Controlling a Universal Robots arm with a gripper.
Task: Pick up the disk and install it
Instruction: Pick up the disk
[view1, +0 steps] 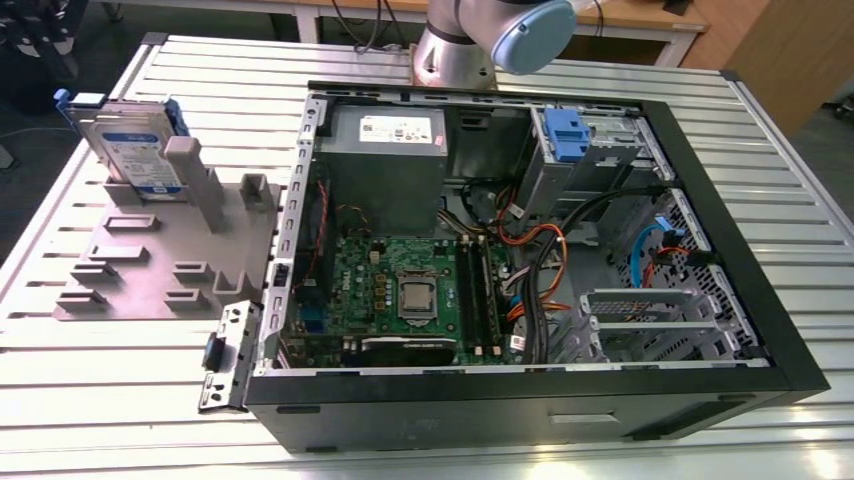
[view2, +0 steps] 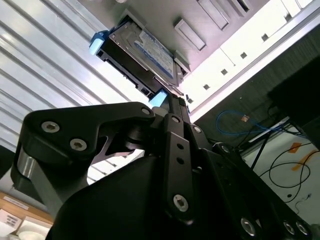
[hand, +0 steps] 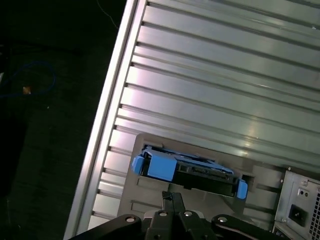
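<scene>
The disk (view1: 134, 140) stands on edge in a slot at the far end of a grey slotted holder (view1: 160, 260), on the exterior view's left. Its white-and-blue label and blue rails show. In both wrist views the disk (view2: 145, 55) (hand: 187, 170) lies just beyond my gripper (view2: 170, 97) (hand: 172, 196). The black fingers are pressed together into one narrow tip, shut with nothing between them. They are apart from the disk. The arm (view1: 494, 40) rises behind the computer case.
An open black computer case (view1: 747, 300) lies on the ribbed metal table (view1: 747, 120), with motherboard (view1: 407, 290), cables, a grey power supply box (view1: 387, 150) and a drive bay with a blue tab (view1: 567, 135). The table's edge (hand: 107, 115) runs close to the holder.
</scene>
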